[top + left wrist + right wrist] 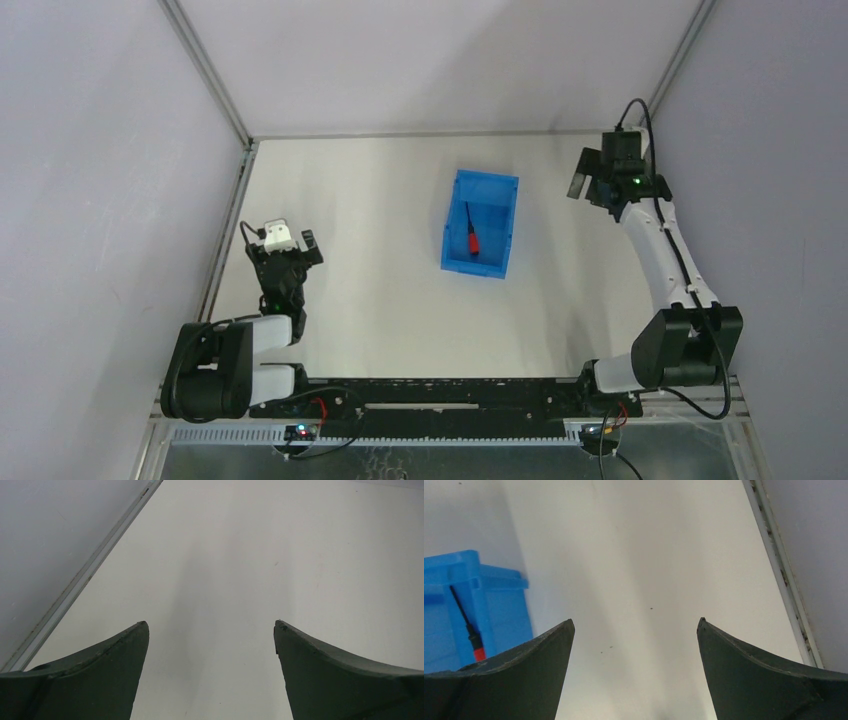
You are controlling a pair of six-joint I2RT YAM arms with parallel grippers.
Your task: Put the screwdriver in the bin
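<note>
Screwdriver [471, 232] lying inside bin [487, 178] (red handle nearest arms). Left fingers [100, 675] spread wide, empty, over worktop [225, 555]; right fingers [764, 675] wide apart too, holding nothing.

Bright blue bin [478, 268]; inside it, a screwdriver [473, 240], red handle, black shaft; plain off-white worktop [380, 300].

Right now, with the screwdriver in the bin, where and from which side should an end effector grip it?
Grip the screwdriver by its red handle, straight down from above. It lies inside the bin, whose upright walls block a sideways approach; the handle is thicker than the thin black shaft, probably a surer hold.
</note>
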